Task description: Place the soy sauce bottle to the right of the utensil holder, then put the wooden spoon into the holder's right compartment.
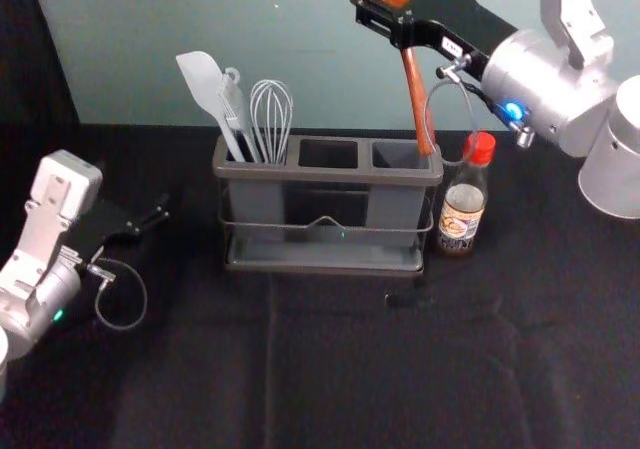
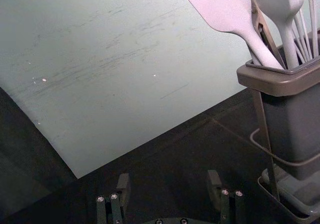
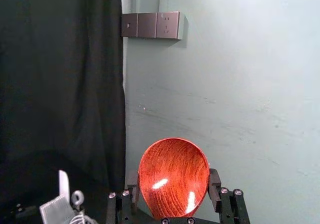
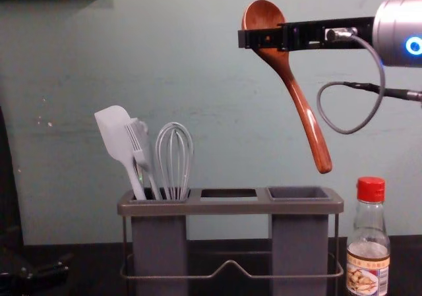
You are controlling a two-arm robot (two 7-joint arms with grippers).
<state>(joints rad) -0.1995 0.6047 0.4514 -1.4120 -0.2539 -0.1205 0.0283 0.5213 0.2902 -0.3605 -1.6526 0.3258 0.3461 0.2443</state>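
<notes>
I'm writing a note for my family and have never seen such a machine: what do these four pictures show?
It's a two-armed robot. One camera looks down from its head, one looks across from its chest, and one sits on each wrist.

On the black-covered table stands a utensil holder; its left compartment holds a spatula, brush and whisk. The soy sauce bottle stands to its right.

The right gripper holds a wooden spoon by its bowl, handle downward, near the holder's right end. The left gripper, left of the holder, has open, empty jaws.
</notes>
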